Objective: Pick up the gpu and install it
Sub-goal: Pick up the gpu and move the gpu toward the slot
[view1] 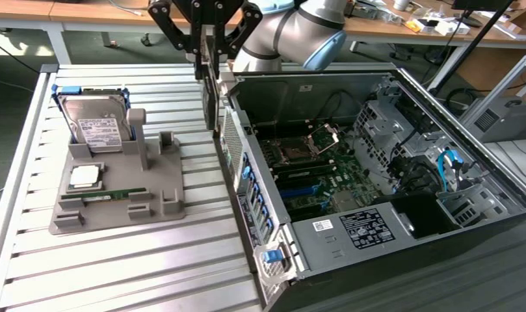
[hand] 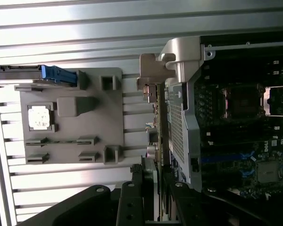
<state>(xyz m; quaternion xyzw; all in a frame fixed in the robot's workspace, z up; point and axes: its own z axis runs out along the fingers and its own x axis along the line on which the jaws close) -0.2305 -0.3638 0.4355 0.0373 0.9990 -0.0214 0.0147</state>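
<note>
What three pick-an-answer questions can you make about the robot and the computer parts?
1. Where is the hard drive?
A) standing in the grey holder
B) on the floor
C) on a shelf

2. What colour are the hard drive's side rails?
A) red
B) blue
C) yellow

3. What is the gpu doing?
A) lying flat in the holder
B) plugged into the board
C) hanging upright in the gripper

Answers:
1 A, it stands propped in the holder.
2 B, blue strips show along its edges.
3 C, the gripper is shut on it, just outside the open computer case.
</note>
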